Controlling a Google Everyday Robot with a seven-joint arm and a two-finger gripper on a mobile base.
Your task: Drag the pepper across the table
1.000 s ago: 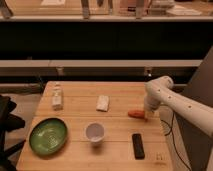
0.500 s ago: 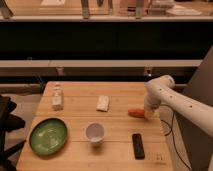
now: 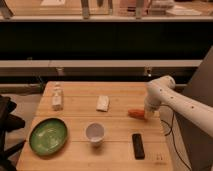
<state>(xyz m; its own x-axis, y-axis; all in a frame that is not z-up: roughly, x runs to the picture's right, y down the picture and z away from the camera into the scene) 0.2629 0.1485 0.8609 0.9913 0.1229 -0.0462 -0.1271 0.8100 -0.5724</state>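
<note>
- The table [image 3: 75,97] fills the lower middle of the frame, its light planks running left to right, with a small dark mark near its lower right corner.
- The pepper [image 3: 135,114] lies flat at the table's right side, right of centre in the frame, pointing left.
- The white arm [image 3: 182,104] enters from the right edge and bends down to the table.
- The gripper [image 3: 149,114] sits at the pepper's right end, low over the table; whether it is clamped on the pepper cannot be told.
- A black remote [image 3: 138,145] lies below the pepper, near the lower right corner.
- A white cup [image 3: 95,133] stands upright at lower centre.
- A green bowl [image 3: 48,136] sits at lower left.
- A small white packet [image 3: 103,103] lies at centre, well left of the pepper.
- A pale bottle [image 3: 57,97] is at the upper left of the table.
</note>
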